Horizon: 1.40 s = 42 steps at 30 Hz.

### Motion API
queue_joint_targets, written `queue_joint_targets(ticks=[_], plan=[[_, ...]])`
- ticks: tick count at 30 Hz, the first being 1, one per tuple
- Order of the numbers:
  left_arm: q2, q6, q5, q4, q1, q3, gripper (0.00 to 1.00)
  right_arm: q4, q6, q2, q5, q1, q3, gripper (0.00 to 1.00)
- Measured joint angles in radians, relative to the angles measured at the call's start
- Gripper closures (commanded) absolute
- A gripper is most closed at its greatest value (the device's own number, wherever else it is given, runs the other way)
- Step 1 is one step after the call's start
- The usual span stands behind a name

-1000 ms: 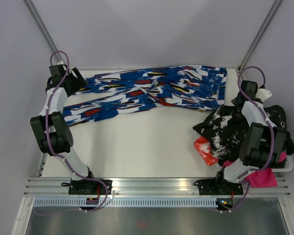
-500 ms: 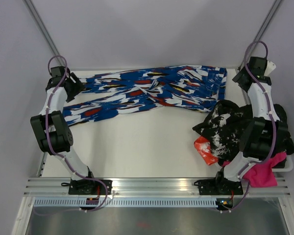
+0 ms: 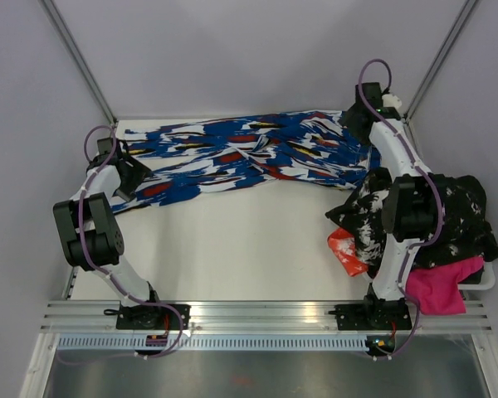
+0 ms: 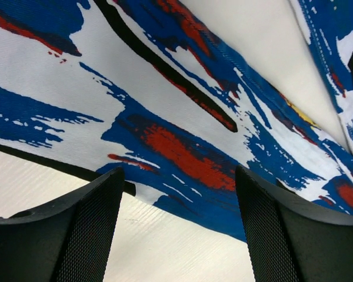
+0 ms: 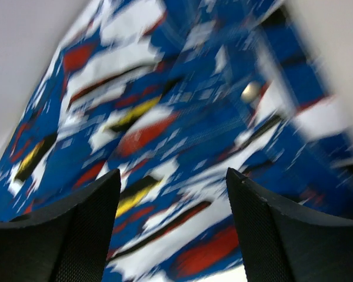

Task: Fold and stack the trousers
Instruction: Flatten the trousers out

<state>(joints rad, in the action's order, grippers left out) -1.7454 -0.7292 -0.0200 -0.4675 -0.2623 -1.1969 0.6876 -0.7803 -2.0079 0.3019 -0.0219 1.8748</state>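
Observation:
The trousers, royal blue with white, red, black and yellow splashes, lie spread across the far part of the table, legs running left, waist at the right. My left gripper is open just above the end of the nearer leg, with the leg's edge between its fingers. My right gripper is open over the waist end; its view is blurred by motion. Neither gripper holds any cloth.
A heap of other clothes, black-and-white, orange and pink, fills the right side, partly in a white basket. Grey walls with slanted rails stand behind. The white table stretches to the metal rail at the front.
My right arm has swung from over the clothes heap up and left to the trousers' waist. My left gripper has dropped from the far leg end down to the nearer leg end.

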Motion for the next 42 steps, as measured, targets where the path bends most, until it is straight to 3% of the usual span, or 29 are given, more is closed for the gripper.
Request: queue_joint_targets(ticks=[2,9,18,26,28,29,30,33,39,42], plan=[[0.006,-0.008,0.001,0.012,0.000,0.002,0.19,0.003,-0.089,0.012,0.026,-0.071,-0.038,0.26],[0.074,-0.022,-0.006,0.037,-0.002,0.076,0.18,0.084,-0.305,0.026,0.089,-0.282,-0.067,0.24],[0.196,-0.022,-0.025,0.055,-0.020,0.187,0.18,0.060,-0.569,0.200,0.172,-0.251,-0.550,0.25],[0.234,-0.040,-0.031,0.106,-0.020,0.276,0.18,-0.074,-0.645,0.133,0.229,-0.242,-0.570,0.32],[0.234,-0.053,-0.032,0.113,-0.020,0.307,0.19,-0.099,-0.644,0.074,0.240,-0.238,-0.542,0.47],[0.234,-0.059,-0.032,0.115,-0.020,0.320,0.19,-0.113,-0.642,0.034,0.252,-0.235,-0.526,0.67],[0.234,-0.063,-0.032,0.116,-0.020,0.328,0.20,-0.119,-0.637,0.021,0.256,-0.232,-0.523,0.77],[0.234,-0.079,-0.031,0.123,-0.024,0.346,0.23,-0.119,-0.604,-0.009,0.278,-0.219,-0.497,1.00],[0.207,-0.105,-0.014,0.158,-0.031,0.353,0.29,-0.120,-0.467,-0.001,0.333,-0.183,-0.449,1.00],[0.164,-0.120,0.007,0.186,-0.033,0.356,0.34,-0.121,-0.386,0.016,0.353,-0.179,-0.431,0.94]])
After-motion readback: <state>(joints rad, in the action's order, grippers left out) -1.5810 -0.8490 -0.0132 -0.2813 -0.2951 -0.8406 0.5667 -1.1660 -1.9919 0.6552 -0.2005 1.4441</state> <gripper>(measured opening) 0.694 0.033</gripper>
